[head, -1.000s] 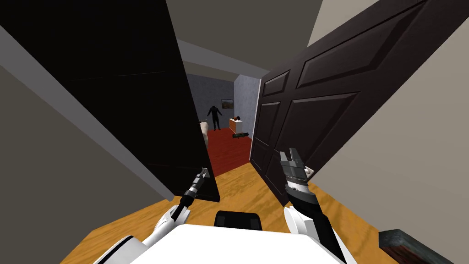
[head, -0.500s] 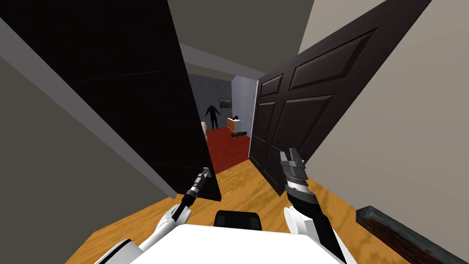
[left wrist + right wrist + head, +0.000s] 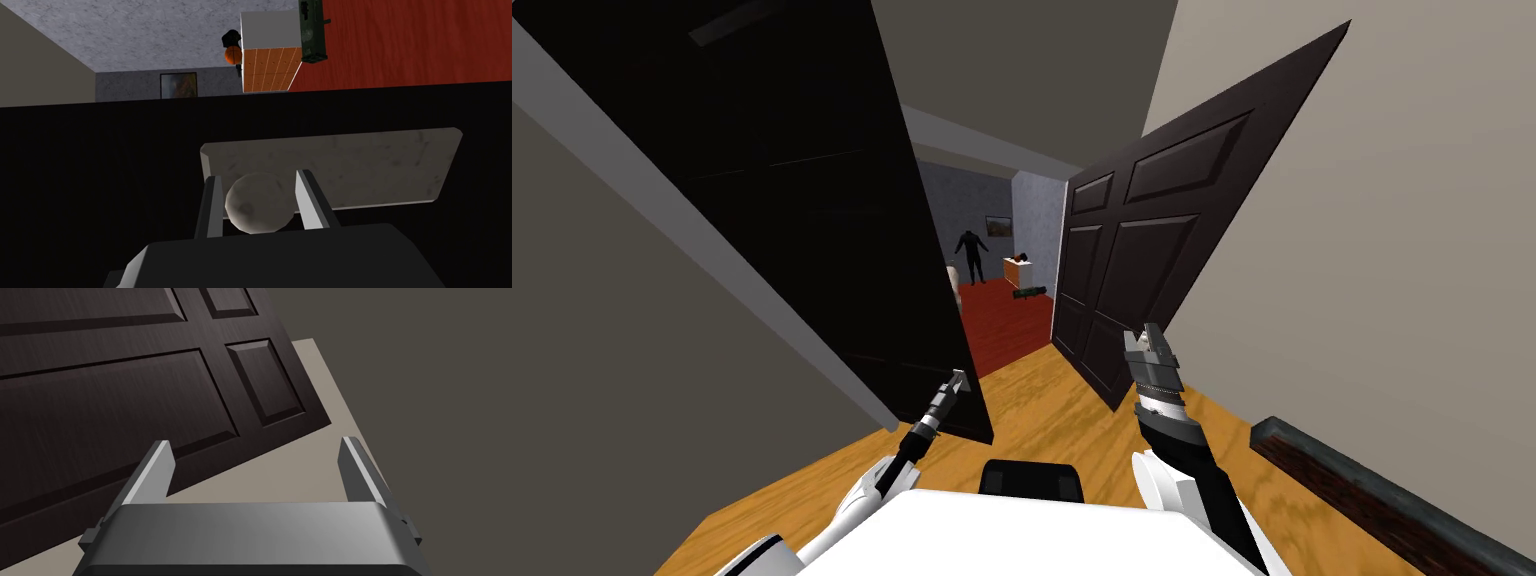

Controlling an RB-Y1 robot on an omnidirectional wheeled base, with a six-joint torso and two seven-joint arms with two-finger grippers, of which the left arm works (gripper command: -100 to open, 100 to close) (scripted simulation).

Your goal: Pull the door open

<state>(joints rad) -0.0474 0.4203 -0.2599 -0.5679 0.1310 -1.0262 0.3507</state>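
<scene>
A near-black door [image 3: 812, 230] stands at my left, its free edge facing the gap ahead. My left gripper [image 3: 959, 378] is at that edge, low down. In the left wrist view the left gripper [image 3: 257, 177] is shut on a round grey knob [image 3: 257, 202], its fingers [image 3: 212, 205] pressing the knob's two sides. The knob sits on a grey plate [image 3: 360, 165] on the door's dark face [image 3: 100, 175]. My right gripper [image 3: 1149, 338] hangs open and empty beside a dark panelled door [image 3: 1132, 250]. In the right wrist view the right gripper [image 3: 257, 448] points at that panelled door [image 3: 115, 388].
Between the two doors a gap shows a room with a red floor [image 3: 1007, 325], an orange and white cabinet [image 3: 1015, 270] and a dark figure [image 3: 972, 252]. An orange wooden floor [image 3: 1042, 410] lies under me. A beige wall [image 3: 1392, 250] and a dark low ledge [image 3: 1362, 490] stand to my right.
The right side of the head view has shifted: the panelled door, right wall and low ledge have slid left in it, so I have moved. My left gripper stays shut on the knob.
</scene>
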